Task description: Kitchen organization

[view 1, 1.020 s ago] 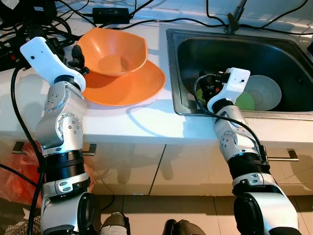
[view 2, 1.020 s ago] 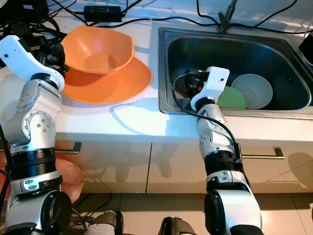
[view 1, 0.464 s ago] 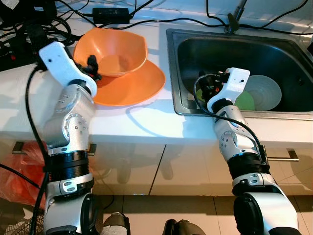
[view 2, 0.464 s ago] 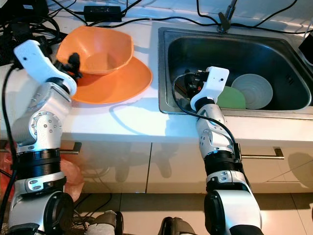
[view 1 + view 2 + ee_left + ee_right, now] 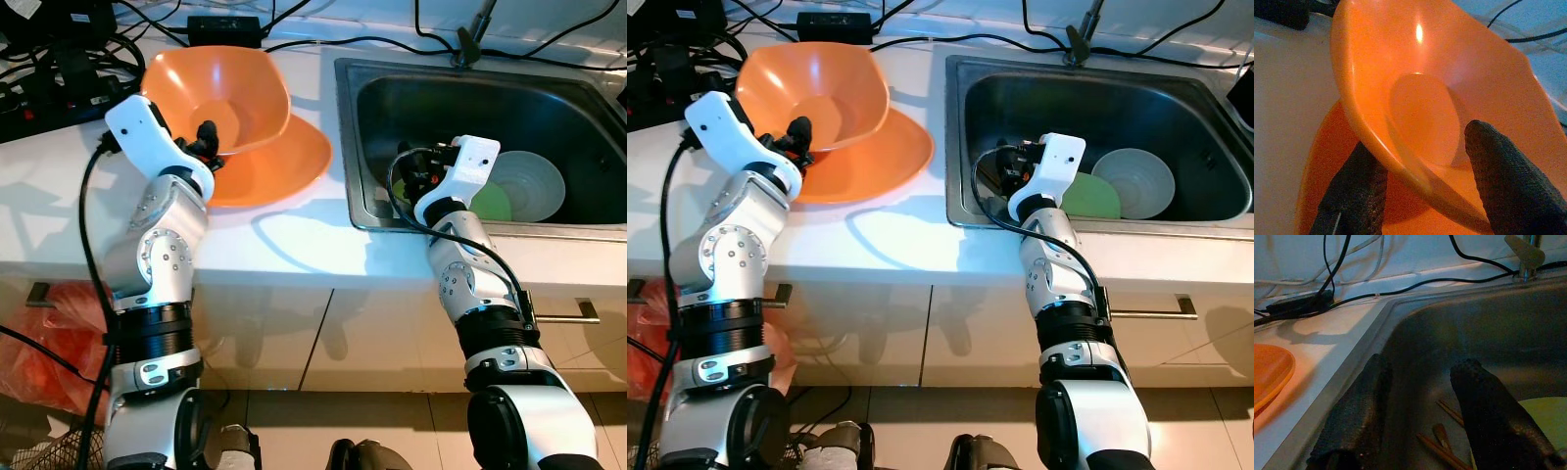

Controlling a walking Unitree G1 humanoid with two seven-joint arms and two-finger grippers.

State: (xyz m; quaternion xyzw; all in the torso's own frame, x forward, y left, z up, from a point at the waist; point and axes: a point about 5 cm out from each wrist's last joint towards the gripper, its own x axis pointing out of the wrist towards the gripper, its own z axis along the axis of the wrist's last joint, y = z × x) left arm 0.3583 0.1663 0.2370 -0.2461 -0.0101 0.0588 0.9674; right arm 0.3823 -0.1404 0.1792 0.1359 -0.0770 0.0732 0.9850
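Note:
An orange bowl point(image 5: 220, 83) is tipped up on its far side over an orange plate point(image 5: 284, 162) on the white counter. My left gripper point(image 5: 206, 137) is open around the orange bowl's near rim, one finger point(image 5: 1354, 191) under the wall and the other finger point(image 5: 1508, 181) inside. My right gripper point(image 5: 411, 181) hangs open inside the steel sink point(image 5: 411, 98), nothing between its fingers point(image 5: 1356, 416). Wooden chopsticks point(image 5: 1442, 440) lie on the sink floor just past them. A green plate point(image 5: 490, 204) and a pale bowl point(image 5: 534, 181) sit in the sink to the right.
Black cables and a power adapter point(image 5: 225, 29) run along the back of the counter. The faucet base point(image 5: 470, 44) stands behind the sink. Bare white counter lies in front of the plate. A red bag point(image 5: 39, 343) sits on the floor at the left.
My left gripper moved right to the orange bowl's near rim, open around it, and tilted the bowl up off the plate. The right arm has not moved.

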